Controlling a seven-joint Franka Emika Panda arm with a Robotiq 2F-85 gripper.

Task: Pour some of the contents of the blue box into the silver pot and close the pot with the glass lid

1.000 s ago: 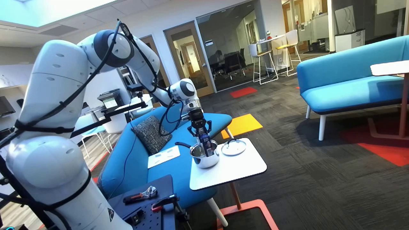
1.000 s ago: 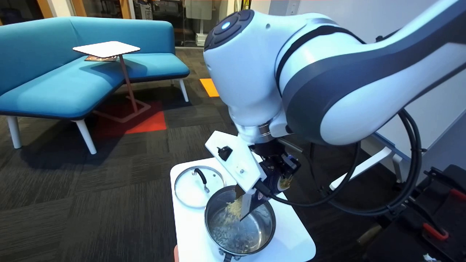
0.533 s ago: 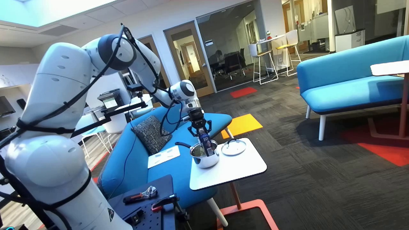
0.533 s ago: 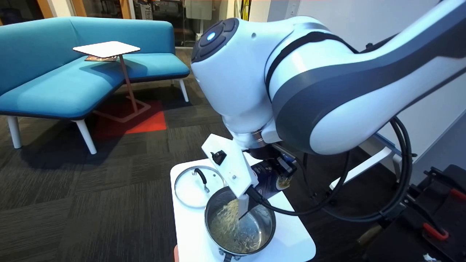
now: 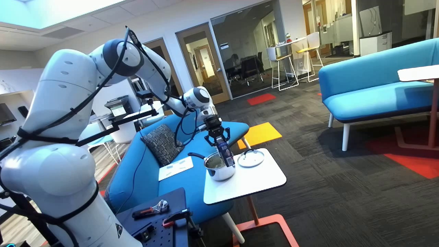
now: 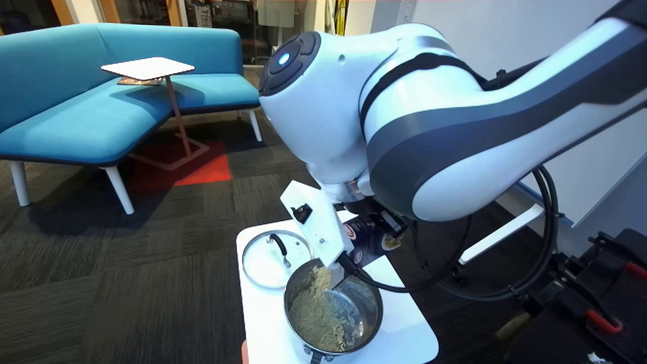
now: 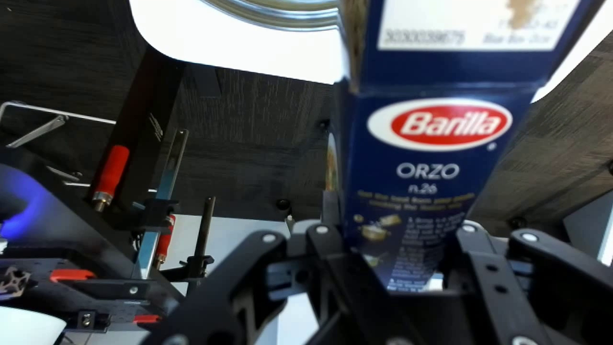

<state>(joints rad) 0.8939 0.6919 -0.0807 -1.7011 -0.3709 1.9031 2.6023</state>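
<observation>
Pincer (image 7: 397,232) grasping blue box (image 7: 426,167) from both sides; wrist view shows Barilla Orzo print on it. Box tilted, lower end over silver pot (image 6: 371,303); can't tell if it touches rim. In an exterior view, pale grains (image 6: 313,316) trail from box end into pot & cover much of bottom's left side, w/ bare metal on right. Pot's on white table (image 6: 407,331); glass lid (image 6: 264,260) lies flat there, just beside pot, on its far-left side. Blue sofa (image 6: 86,114) in bkgd, far left.
</observation>
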